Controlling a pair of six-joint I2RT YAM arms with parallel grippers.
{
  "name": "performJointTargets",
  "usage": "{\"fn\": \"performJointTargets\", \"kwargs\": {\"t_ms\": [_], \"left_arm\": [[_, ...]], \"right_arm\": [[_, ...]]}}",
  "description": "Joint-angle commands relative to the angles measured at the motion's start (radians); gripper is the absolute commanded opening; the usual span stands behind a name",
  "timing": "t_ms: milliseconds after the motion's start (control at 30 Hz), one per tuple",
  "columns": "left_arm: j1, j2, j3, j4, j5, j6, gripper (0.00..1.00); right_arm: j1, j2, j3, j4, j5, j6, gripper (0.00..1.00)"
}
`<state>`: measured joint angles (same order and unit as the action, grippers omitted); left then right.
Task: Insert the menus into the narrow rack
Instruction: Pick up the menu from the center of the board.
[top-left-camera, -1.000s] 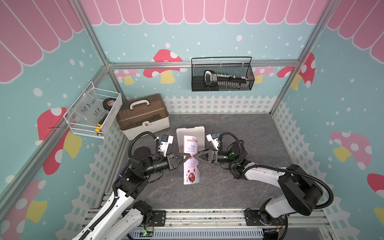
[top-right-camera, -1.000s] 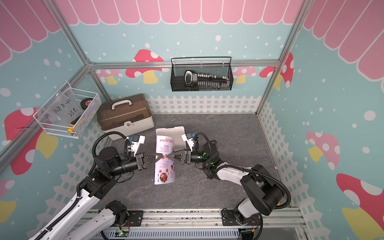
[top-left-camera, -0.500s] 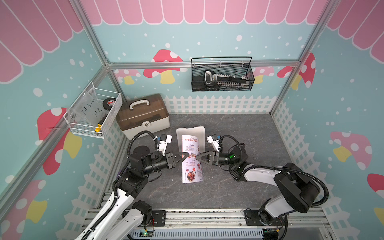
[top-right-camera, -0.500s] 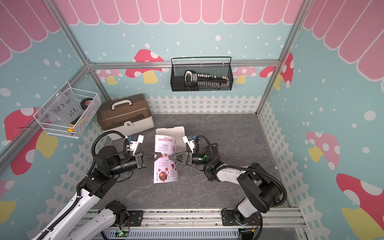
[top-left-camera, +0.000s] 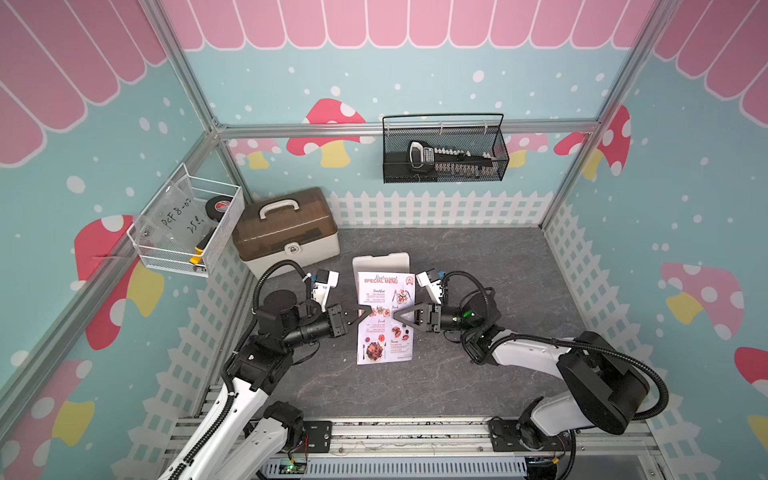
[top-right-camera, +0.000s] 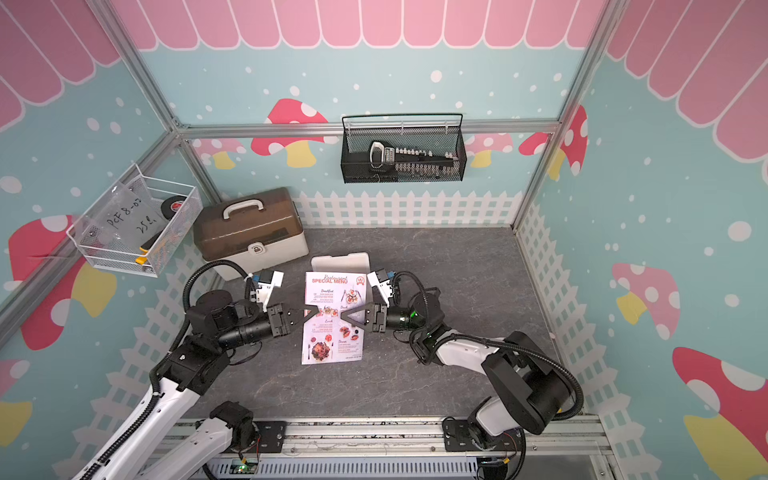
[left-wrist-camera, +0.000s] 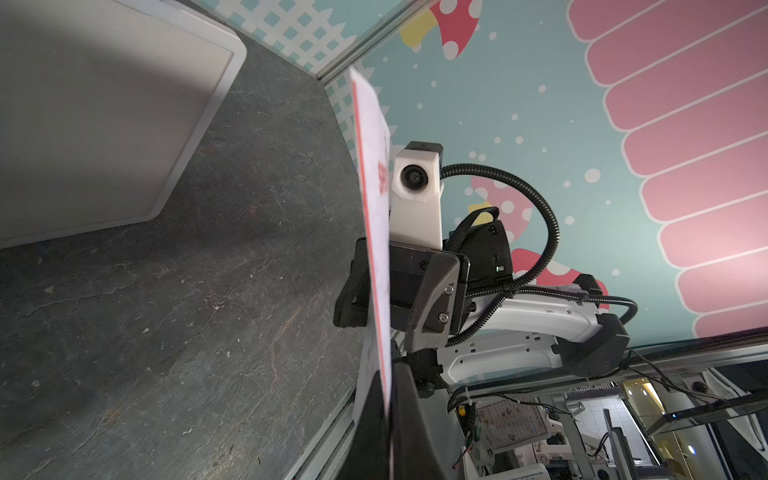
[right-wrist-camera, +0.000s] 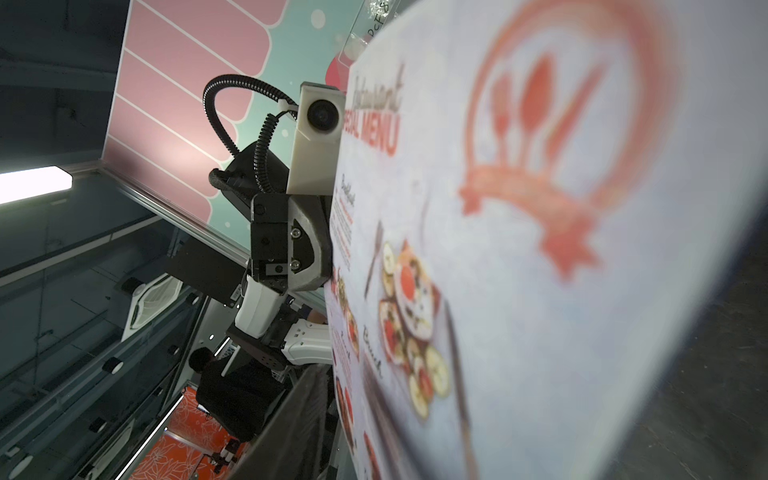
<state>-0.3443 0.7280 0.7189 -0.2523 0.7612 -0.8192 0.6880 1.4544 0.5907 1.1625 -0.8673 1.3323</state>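
The menu (top-left-camera: 385, 320) is held above the floor (top-left-camera: 478, 270), the left gripper (top-left-camera: 368, 311) at its left edge and the right gripper (top-left-camera: 398, 314) at its right edge. Just behind the menu the narrow rack (top-left-camera: 381, 262) stands upright on the floor. The case (top-left-camera: 286, 232) stands behind and left of the menu, the wire basket (top-left-camera: 222, 232) farther left on the side wall (top-left-camera: 104, 166), and the mesh basket (top-left-camera: 399, 141) on the back wall (top-left-camera: 332, 62) behind it.

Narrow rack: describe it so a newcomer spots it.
On the grey table, look beside the brown-lidded white case. The narrow white plastic rack stands there, its lower part hidden by the printed paper menu. Unlike the menu, it is blank, with rounded corners.
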Motion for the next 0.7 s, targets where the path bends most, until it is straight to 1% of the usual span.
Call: {"fn": "performJointTargets", "kwargs": {"t_ms": [0, 67, 133, 200, 233, 267, 400, 533, 600, 667], "left_arm": [[0.008, 0.013, 0.032, -0.017, 0.018, 0.04, 0.03], [0.009, 0.024, 0.04, -0.018, 0.022, 0.048, 0.03], [0.01, 0.033, 0.047, -0.017, 0.025, 0.055, 0.03], [0.01, 0.041, 0.055, -0.019, 0.029, 0.059, 0.03], [0.01, 0.044, 0.056, -0.019, 0.03, 0.06, 0.04], [0.01, 0.048, 0.059, -0.019, 0.031, 0.061, 0.04], [0.01, 0.049, 0.062, -0.015, 0.037, 0.064, 0.05], [0.01, 0.037, 0.065, -0.013, 0.044, 0.063, 0.09], [0.01, 0.033, 0.067, -0.015, 0.044, 0.063, 0.13], [0.01, 0.033, 0.067, -0.015, 0.044, 0.063, 0.15]], "right_arm": [[0.002, -0.066, 0.034, -0.175, -0.012, -0.112, 0.4], [0.002, -0.11, 0.059, -0.331, -0.002, -0.212, 0.37], [0.002, -0.149, 0.091, -0.478, 0.006, -0.297, 0.3], [0.001, -0.184, 0.108, -0.562, 0.014, -0.346, 0.27], [0.002, -0.195, 0.112, -0.583, 0.019, -0.358, 0.27], [0.002, -0.204, 0.115, -0.6, 0.023, -0.365, 0.27], [0.002, -0.189, 0.115, -0.605, 0.024, -0.359, 0.19], [0.002, -0.167, 0.117, -0.577, 0.016, -0.345, 0.11], [0.003, -0.163, 0.121, -0.575, 0.014, -0.343, 0.06], [0.002, -0.167, 0.121, -0.572, 0.014, -0.342, 0.04]]}}
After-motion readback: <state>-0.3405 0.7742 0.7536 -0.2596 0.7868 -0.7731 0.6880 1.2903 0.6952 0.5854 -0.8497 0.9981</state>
